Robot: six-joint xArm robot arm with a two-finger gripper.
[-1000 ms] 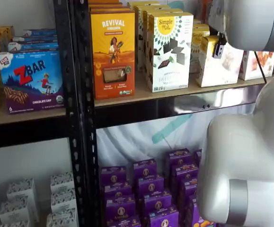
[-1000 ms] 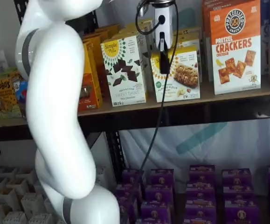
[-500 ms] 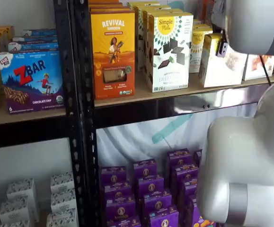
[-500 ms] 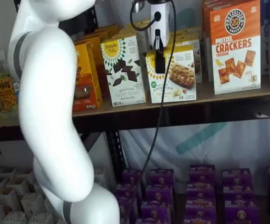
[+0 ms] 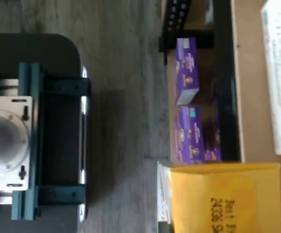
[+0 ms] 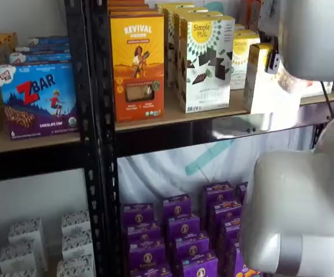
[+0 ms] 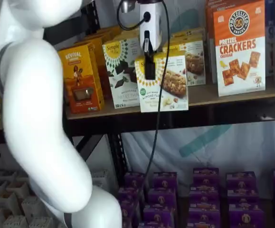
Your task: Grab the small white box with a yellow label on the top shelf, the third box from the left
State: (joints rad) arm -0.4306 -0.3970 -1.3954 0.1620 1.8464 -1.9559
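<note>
The black fingers are closed on the upper part of the small white box, one finger being seen flat against its front face below the white gripper body, with a cable hanging beside it. The box is held upright, its lower edge at the front of the top shelf, forward of the row behind it; whether it touches the board cannot be told. Its front is white, with a yellow round logo near the top, a small teal dot at the lower left and a picture of baked goods at the right. In a shelf view, the box is seen edge-on with a yellow side panel, partly covered by the white arm. Just beside it stands the taller sunburst box, and the orange cracker box stands well apart.
</note>
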